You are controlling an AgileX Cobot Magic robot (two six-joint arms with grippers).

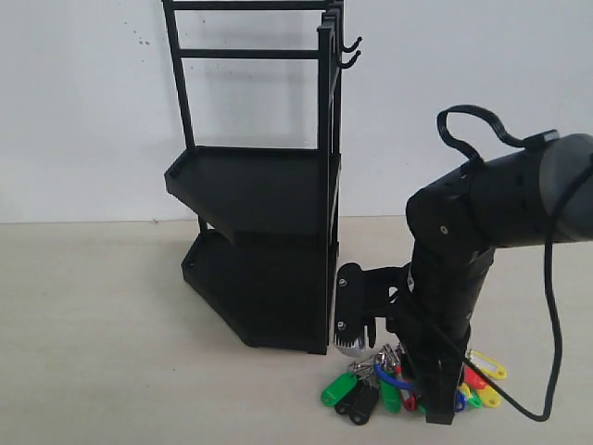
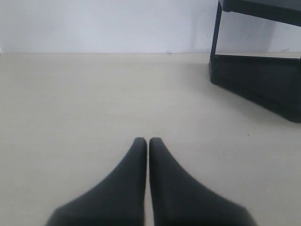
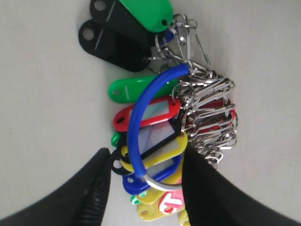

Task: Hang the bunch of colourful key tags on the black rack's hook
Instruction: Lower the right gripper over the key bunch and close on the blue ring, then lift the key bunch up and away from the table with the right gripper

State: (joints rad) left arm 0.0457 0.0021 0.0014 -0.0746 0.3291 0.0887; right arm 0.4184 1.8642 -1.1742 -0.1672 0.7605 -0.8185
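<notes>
Pale tabletop (image 1: 93, 371) under a plain white wall (image 1: 463, 56): your right gripper (image 3: 146, 162) hangs low over the bunch of colourful plastic key tags (image 3: 160, 122). The bunch lies flat on the surface just beside the foot of the tall black two-tier shelf rack (image 1: 259, 213), to its right in the exterior view. The jaws stand wide apart, one on each side of the large blue-sleeved ring (image 3: 138, 113) that threads the tags together, and they grip nothing yet. One finger looks close against a yellow tag, though contact cannot be told. Your left gripper (image 2: 148, 141) sits well apart over bare table, its fingers pressed together with nothing between them.

Expect the bunch to be light but unruly. The tags are hard, smooth plastic on small metal rings (image 3: 211, 113), likely to slide off a pad and to swing and fan out once lifted. The big ring looks stiff, and its sleeve should give the pads some bite.

Take hold across the blue arc itself, not on a tag, and leave most of the loop free. That open loop is what must pass over the small upturned black hook (image 1: 352, 44), one of a pair jutting from the rack's top post, high above the bunch.
</notes>
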